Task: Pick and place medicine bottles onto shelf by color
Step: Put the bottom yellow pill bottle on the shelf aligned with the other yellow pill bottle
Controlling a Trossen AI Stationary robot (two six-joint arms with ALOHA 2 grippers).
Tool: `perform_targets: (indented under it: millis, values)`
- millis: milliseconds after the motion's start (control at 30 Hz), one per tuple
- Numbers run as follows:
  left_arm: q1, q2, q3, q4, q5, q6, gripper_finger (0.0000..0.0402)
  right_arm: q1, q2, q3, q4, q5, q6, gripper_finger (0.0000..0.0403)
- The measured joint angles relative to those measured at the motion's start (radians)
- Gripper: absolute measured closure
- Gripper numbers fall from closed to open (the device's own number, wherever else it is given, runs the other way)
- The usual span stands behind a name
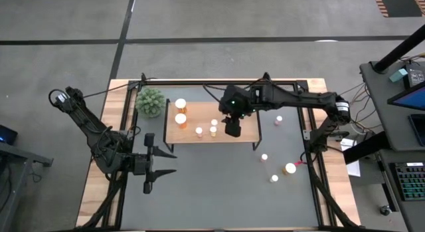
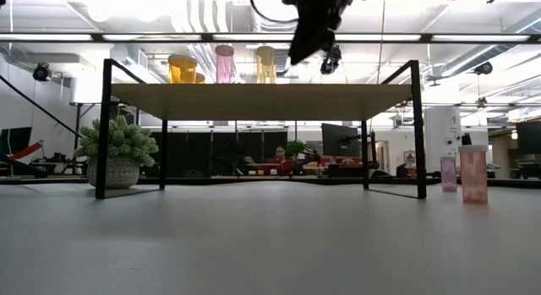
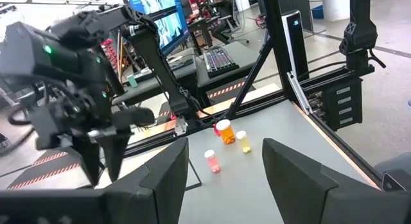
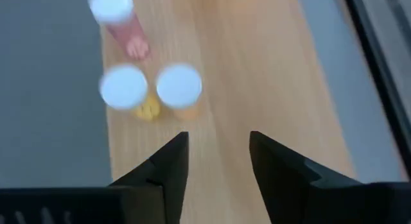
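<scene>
The light-wood shelf (image 1: 242, 111) stands on black legs at the table's far middle. On it stand two orange bottles (image 1: 180, 111) and smaller white-capped ones, pink (image 4: 119, 18), yellow (image 4: 125, 89) and pale orange (image 4: 180, 86), all upright on their bases. My right gripper (image 1: 232, 129) hovers open and empty over the board, just right of these small bottles; it also shows in its wrist view (image 4: 218, 153) and the low view (image 2: 311, 37). Several bottles stand on the table at the right, among them an orange one (image 1: 290, 168) and a pink one (image 1: 279, 119). My left gripper (image 1: 156, 162) waits open at the near left.
A green spiky plant ball (image 1: 150, 101) in a pot stands at the shelf's left end. In the low view two pink bottles (image 2: 472, 172) stand to the right of the shelf's legs. Bare grey table lies in front of the shelf, between the arms.
</scene>
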Motion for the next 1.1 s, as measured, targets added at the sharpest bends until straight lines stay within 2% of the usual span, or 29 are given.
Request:
perform_targets:
  millis: [233,567,867,933,1000,1100]
  values:
    - [0.000,0.000,0.000,-0.001,0.000,-0.001,0.0219,0.019,0.002,-0.101,0.079,-0.013,0.017,0.0297]
    - [0.000,0.000,0.000,-0.001,0.000,-0.001,0.0219,0.040,0.002,-0.117,0.181,-0.014,0.015,0.0352]
    - [0.000,0.000,0.000,-0.001,0.000,0.000,0.0219,0.039,-0.005,-0.115,0.170,0.000,0.009,0.0375]
    - [0.000,0.000,0.000,-0.002,0.000,0.000,0.0219,0.039,-0.016,-0.107,0.156,0.047,0.006,0.0376]
    - [0.000,0.000,0.000,-0.002,0.000,0.000,0.0219,0.041,-0.033,-0.105,0.183,0.099,-0.008,0.0376]
    - [0.000,0.000,0.000,-0.002,0.000,0.000,0.0219,0.041,-0.041,-0.110,0.278,0.092,-0.025,0.0376]
